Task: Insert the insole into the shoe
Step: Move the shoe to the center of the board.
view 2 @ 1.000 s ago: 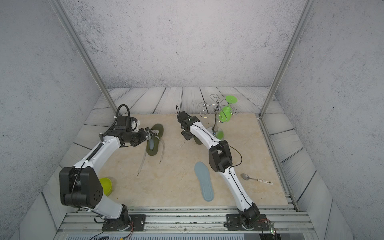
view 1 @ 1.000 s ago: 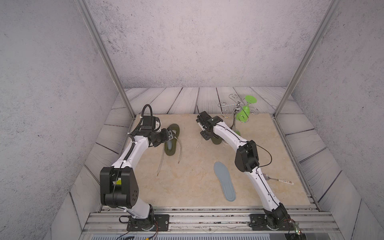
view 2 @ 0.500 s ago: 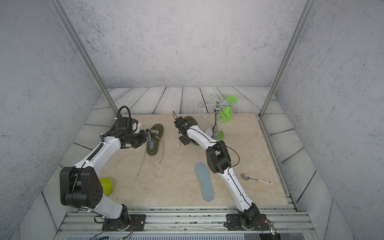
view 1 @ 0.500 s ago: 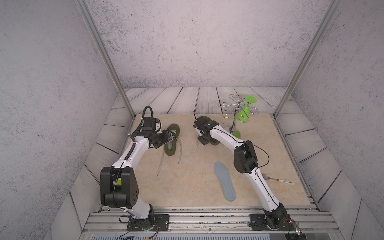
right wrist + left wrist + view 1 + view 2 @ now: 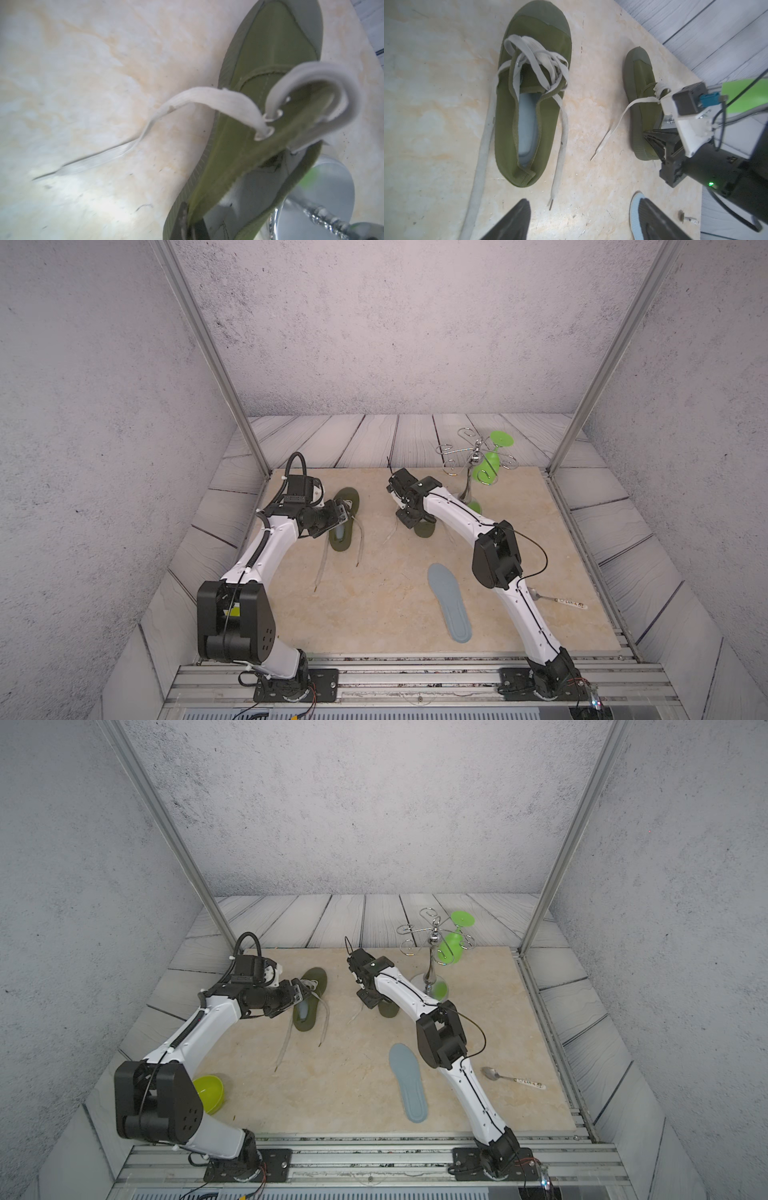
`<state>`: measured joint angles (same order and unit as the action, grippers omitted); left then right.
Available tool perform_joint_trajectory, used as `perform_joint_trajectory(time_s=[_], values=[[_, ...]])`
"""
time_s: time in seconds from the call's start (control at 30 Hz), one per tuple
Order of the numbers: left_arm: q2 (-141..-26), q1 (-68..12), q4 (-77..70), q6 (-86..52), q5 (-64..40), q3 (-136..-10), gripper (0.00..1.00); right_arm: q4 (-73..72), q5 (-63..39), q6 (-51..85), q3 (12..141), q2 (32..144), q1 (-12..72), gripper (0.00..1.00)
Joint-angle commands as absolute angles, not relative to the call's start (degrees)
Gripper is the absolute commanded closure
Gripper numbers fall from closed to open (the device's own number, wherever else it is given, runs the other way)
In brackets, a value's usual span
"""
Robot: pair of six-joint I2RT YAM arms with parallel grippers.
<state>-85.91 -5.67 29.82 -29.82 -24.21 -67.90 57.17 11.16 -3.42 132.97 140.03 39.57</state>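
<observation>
Shoe (image 5: 426, 533) in right hand (image 5: 409, 522); insole (image 5: 451, 601) loose on worktop (image 5: 374, 614)
Right hand pinched shut on shoe's collar, frame centre; insole flat at lower centre, well apart from it; left hand (image 5: 582, 201) spread wide, holding nothing, by second shoe (image 5: 529, 93)

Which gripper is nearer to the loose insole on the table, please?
Right. The right gripper, shut on the heel of a shoe, is just beyond the insole; the left gripper, open by the other shoe, is farther.

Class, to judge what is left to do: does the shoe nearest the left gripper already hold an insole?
Yes: the left wrist view shows a pale blue insole lying inside that olive shoe.
</observation>
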Motion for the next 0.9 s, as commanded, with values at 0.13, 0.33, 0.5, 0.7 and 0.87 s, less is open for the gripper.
perform_joint_trajectory(time_s=[0.13, 0.33, 0.5, 0.7, 0.87], values=[[-75.15, -6.45, 21.97, -33.86, -25.65, -56.91, 0.04, 54.97, 2.64, -2.46, 124.42, 128.12, 44.38, 1.0], [-67.65, -7.61, 18.13, -31.32, -26.96, -50.94, 0.04, 51.36, 1.94, -1.9, 113.21, 122.61, 47.14, 1.0], [-65.18, -9.36, 22.7, -29.69, -25.64, -50.46, 0.1, 46.3, 0.48, 1.29, 102.98, 116.37, 48.78, 0.8], [-64.49, -11.82, 26.1, -32.18, -22.15, -49.89, 0.23, 44.28, 3.18, 8.4, 98.36, 108.32, 48.87, 0.63], [-64.95, -14.66, 25.05, -35.79, -21.01, -48.52, 0.29, 47.83, 8.59, 10.3, 97.36, 103.31, 48.87, 0.61]])
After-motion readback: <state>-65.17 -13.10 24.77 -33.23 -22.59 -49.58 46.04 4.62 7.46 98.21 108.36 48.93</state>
